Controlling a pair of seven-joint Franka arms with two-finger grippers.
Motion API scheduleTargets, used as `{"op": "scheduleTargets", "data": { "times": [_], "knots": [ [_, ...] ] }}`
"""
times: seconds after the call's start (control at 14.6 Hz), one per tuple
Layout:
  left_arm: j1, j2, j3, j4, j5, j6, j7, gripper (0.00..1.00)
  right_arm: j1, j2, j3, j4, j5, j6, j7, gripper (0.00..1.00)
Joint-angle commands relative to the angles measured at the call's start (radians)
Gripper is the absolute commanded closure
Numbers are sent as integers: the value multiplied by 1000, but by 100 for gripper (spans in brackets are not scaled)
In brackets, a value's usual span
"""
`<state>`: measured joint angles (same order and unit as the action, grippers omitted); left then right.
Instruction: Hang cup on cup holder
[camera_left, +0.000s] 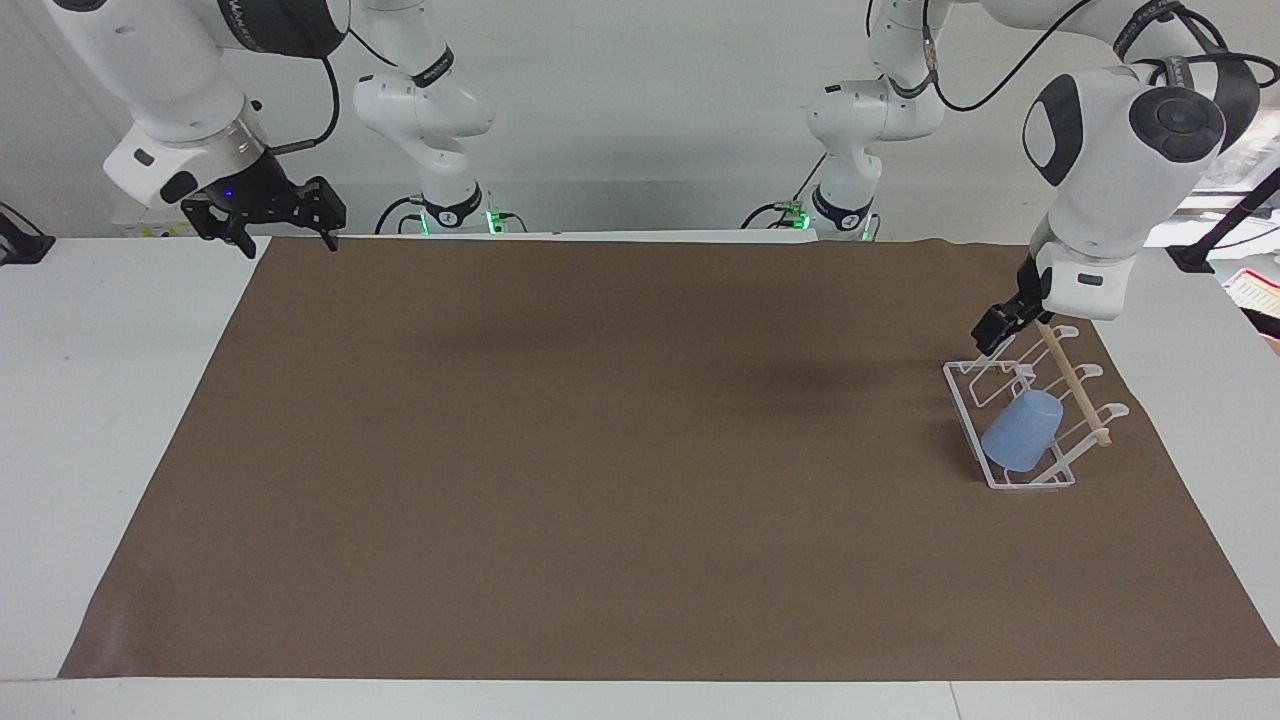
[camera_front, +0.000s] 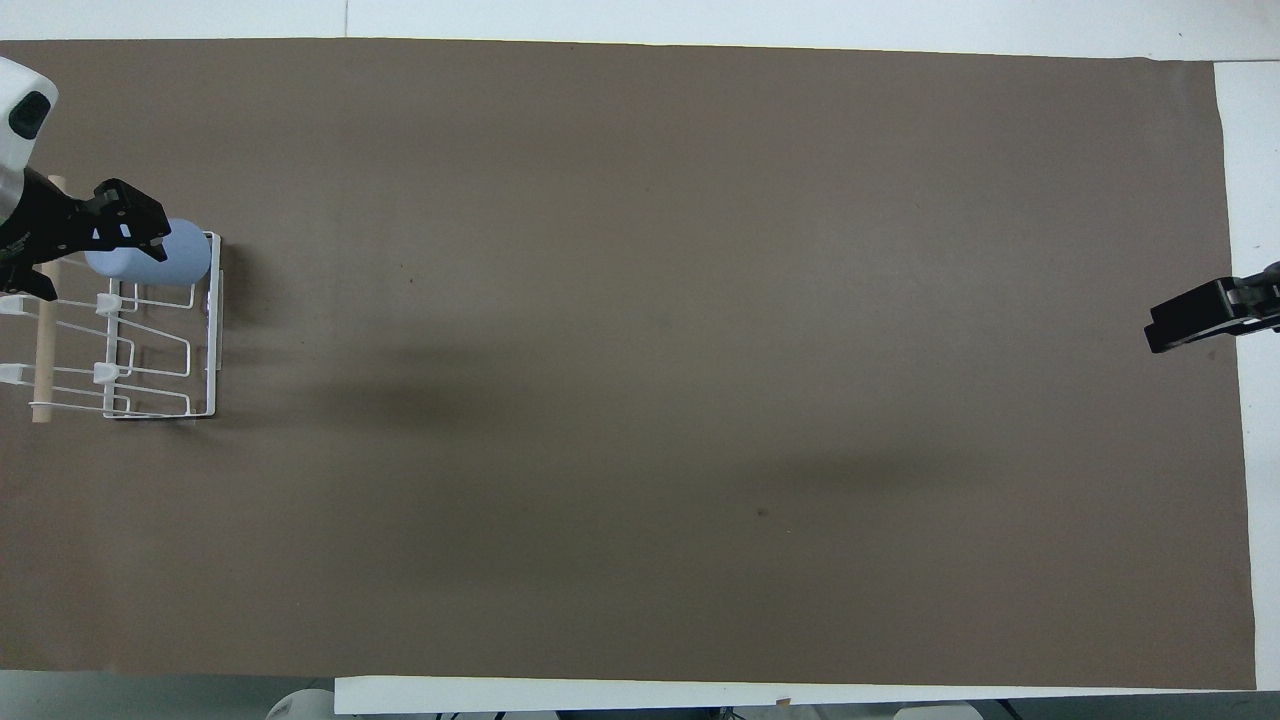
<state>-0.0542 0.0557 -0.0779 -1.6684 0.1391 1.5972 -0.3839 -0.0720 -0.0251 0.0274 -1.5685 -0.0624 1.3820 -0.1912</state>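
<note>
Small light blue plastic cup (camera_left: 1021, 430), handleless, tapering, sits slipped over one of the slanted wire prongs of the white wire cup holder (camera_left: 968, 405). It lies tilted, its wide mouth toward the holder's low rectangular base, its narrow closed end pointing up toward the light wooden dowel (camera_left: 1075, 390) that runs across the top of the rack. Of the prongs, the cup occupies the one farthest from the robots. The holder stands on the brown paper mat (camera_left: 600, 450) at the left arm's end of the table.

Left gripper (camera_left: 1000, 328) hangs in the air above the end of the holder farther from the robots, clear of the cup, nothing between its fingers. Fingers stand apart, empty. In the overhead view the gripper's black body (camera_front: 115, 215) overlaps the cup's edge (camera_front: 170, 255), but the facing view shows a gap between them.

Right gripper (camera_left: 285, 222) waits raised over the edge of the mat at the right arm's end, about midway between the robots' side of the table and the far side. Its fingers are spread and hold nothing. From overhead only its dark tip (camera_front: 1195, 318) shows, at the mat's border over the white table (camera_left: 100, 400).
</note>
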Motion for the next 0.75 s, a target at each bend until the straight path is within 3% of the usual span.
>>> {"op": "scheduleTargets", "data": {
  "times": [0.0,0.27,0.68],
  "knots": [
    [37,-30,1,27,-47,-103,219,0,-8,-10,3,-4,6,-9,-2,0],
    [46,-65,-2,58,-67,-171,304,0,-8,-10,3,-4,6,-9,-2,0],
    [50,-25,1,183,-125,-270,353,0,-8,-10,3,-4,6,-9,-2,0]
  ]
}}
